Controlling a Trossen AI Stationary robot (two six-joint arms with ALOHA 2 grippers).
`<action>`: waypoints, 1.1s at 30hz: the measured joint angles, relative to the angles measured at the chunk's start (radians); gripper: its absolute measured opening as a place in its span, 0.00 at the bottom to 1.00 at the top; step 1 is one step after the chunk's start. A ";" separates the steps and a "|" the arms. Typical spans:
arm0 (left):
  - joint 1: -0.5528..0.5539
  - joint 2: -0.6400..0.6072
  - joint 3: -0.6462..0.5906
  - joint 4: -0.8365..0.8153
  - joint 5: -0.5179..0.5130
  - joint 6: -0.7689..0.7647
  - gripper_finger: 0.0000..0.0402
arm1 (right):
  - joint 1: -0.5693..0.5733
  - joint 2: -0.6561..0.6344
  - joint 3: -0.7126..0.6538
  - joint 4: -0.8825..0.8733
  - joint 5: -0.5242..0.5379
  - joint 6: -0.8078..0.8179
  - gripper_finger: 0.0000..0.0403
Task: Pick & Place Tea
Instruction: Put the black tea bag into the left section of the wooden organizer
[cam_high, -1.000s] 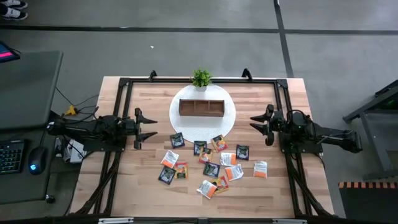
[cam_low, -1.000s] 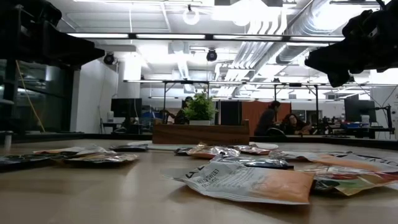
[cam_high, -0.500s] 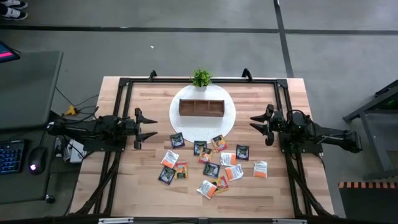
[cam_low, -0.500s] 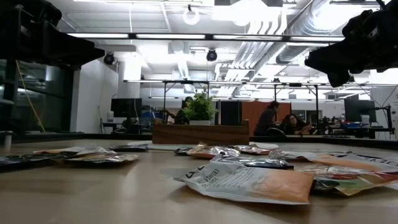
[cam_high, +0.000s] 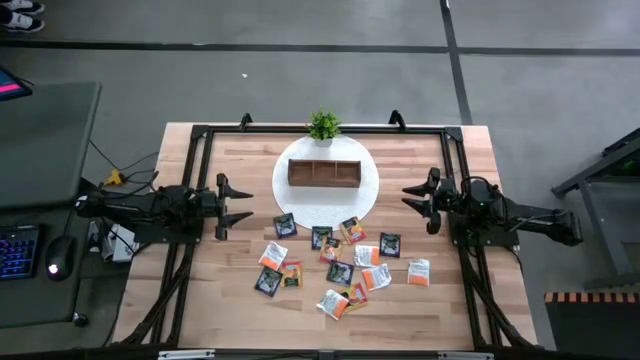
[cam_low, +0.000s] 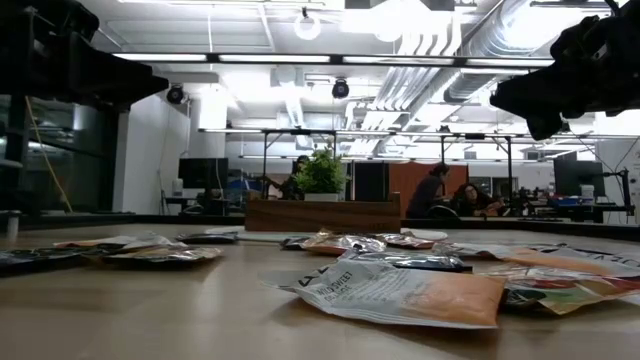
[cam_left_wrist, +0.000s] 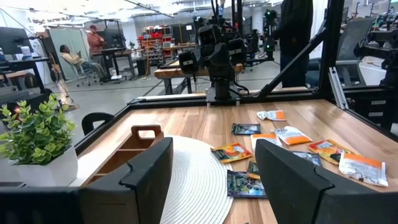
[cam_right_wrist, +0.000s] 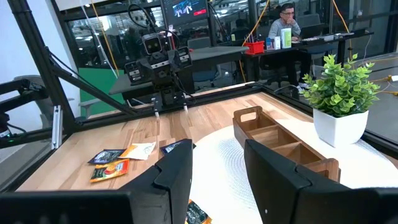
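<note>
My left gripper (cam_high: 245, 206) and right gripper (cam_high: 409, 199) hover spread and empty, well apart. The tea (cam_high: 338, 264) lies scattered near the tray (cam_high: 323, 173).

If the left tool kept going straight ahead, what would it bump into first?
Probably the right tool, facing it across the table. The left tool points out over the white mat, so nothing else seems in its way.
</note>
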 joint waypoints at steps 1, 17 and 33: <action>0.000 0.000 0.000 0.003 0.000 -0.002 0.56 | 0.000 0.000 0.000 0.000 0.000 0.000 0.35; 0.000 0.000 0.000 0.006 0.004 -0.243 0.56 | 0.000 0.000 0.000 0.000 0.000 0.000 0.35; 0.000 0.001 0.037 -0.029 0.001 -0.335 0.56 | 0.000 0.000 0.000 0.000 0.000 0.000 0.35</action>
